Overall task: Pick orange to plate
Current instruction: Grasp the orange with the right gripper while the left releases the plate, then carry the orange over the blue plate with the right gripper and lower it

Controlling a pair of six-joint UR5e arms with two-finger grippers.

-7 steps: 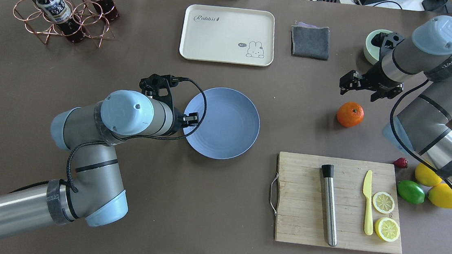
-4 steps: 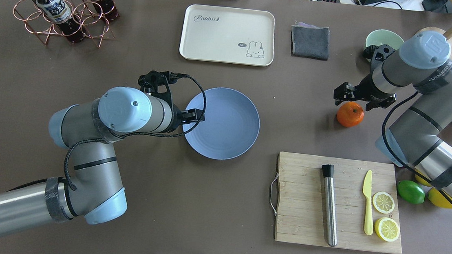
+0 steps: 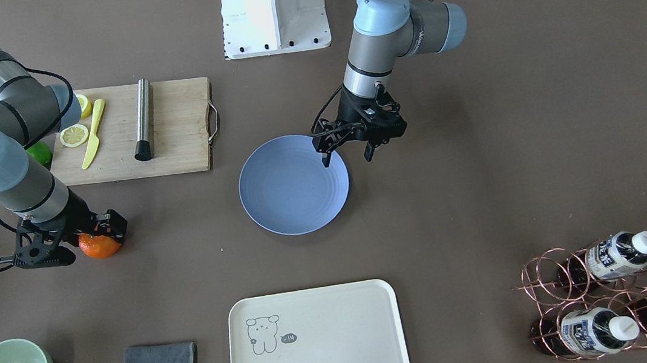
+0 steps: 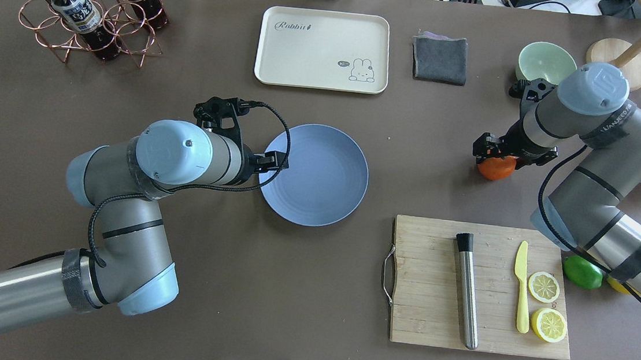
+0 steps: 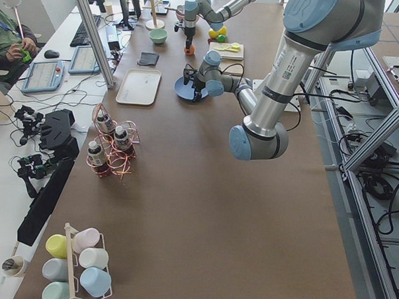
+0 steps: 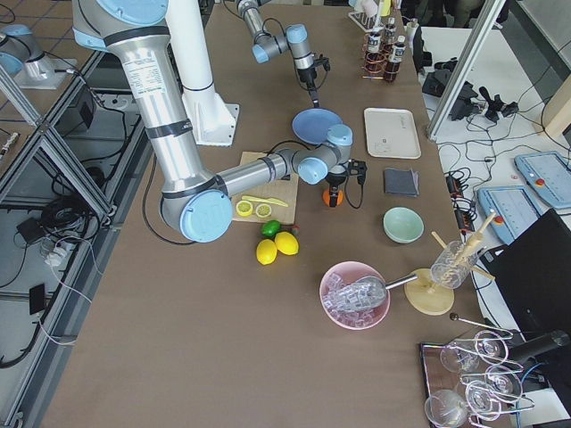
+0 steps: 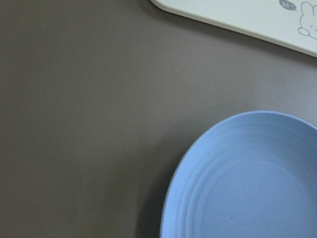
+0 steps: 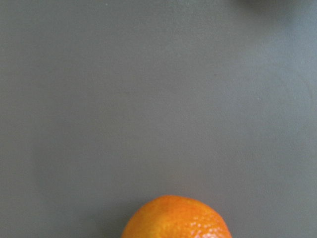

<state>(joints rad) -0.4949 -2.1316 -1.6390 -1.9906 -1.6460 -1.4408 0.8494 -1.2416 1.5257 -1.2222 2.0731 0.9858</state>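
look at the lower left of the front view. the orange (image 3: pixel 101 247) is sitting on the brown table (image 3: pixel 479 157) there, just below the wooden board (image 3: pixel 177 131). your right gripper (image 3: pixel 96 231) is hanging right over it. its jaws are standing wide apart, one on each side of the fruit. i cannot tell if a finger is touching the peel. in the right wrist view the orange is peeking up at the bottom middle of the frame, and bare table is filling the rest.

the plate (image 3: pixel 296 209) is lying flat in the middle of the front view, well apart from the orange. your left gripper (image 3: pixel 347 155) is hovering over the plate's upper right rim. its jaws are standing open too. one finger is hanging over the blue rim and the other is hanging over the table just beside it. in the left wrist view the plate is filling the lower right corner, and an edge of the cream tray (image 7: pixel 257 15) is showing at the top right.
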